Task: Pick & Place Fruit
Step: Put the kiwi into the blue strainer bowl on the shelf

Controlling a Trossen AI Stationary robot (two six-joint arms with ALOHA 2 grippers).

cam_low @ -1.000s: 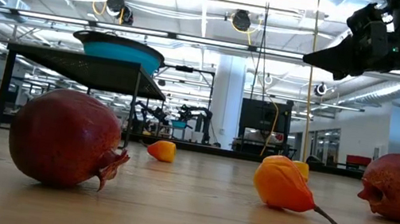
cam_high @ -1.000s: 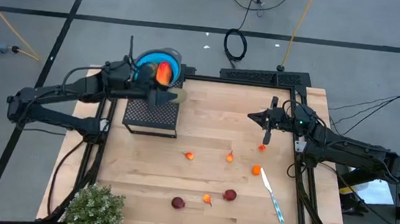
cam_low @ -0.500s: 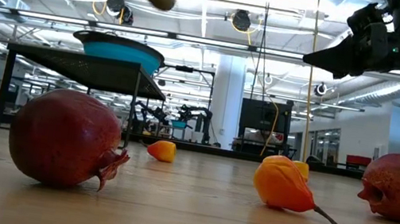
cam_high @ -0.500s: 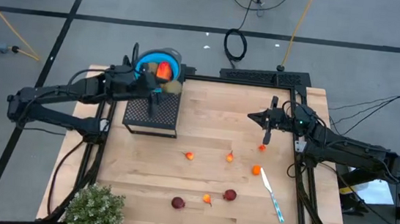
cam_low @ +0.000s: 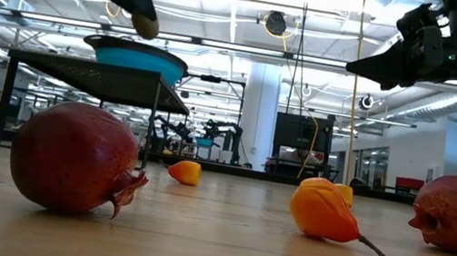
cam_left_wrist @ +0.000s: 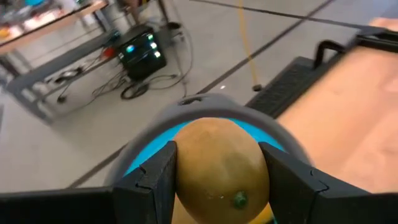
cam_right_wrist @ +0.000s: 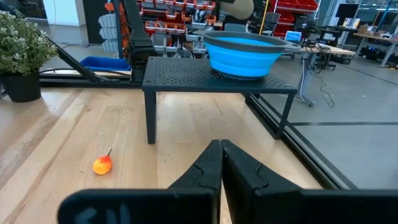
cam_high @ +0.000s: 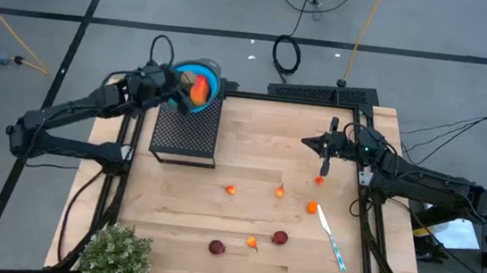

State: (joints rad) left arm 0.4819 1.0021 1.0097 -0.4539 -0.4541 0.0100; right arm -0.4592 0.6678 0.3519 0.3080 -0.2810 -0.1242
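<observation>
Olive-brown oval fruit (cam_left_wrist: 221, 165): you had it clamped between the left gripper's (cam_left_wrist: 217, 177) two fingers, held above the blue bowl (cam_high: 207, 69).
Blue bowl: it sat at the table's far left on a black perforated stand (cam_high: 186, 131); a red-orange oblong fruit (cam_high: 199, 87) lay inside it.
Left gripper: its jaws were closed on the oval fruit, raised over the bowl's rim.
Fruit on the table: two dark red balls (cam_high: 217, 247) (cam_high: 279, 238) lay near the near edge, a small orange piece (cam_high: 252, 242) between them; more orange bits (cam_high: 230, 190) (cam_high: 280, 191) (cam_high: 312, 208) lay mid-table.
Right gripper (cam_high: 307, 143): your idle arm hung above the table's far right, its fingers pressed together and empty.
Utensil (cam_high: 331, 236): the white and blue piece lay at the right.
Plant (cam_high: 114, 253): it stood at the near left corner.
</observation>
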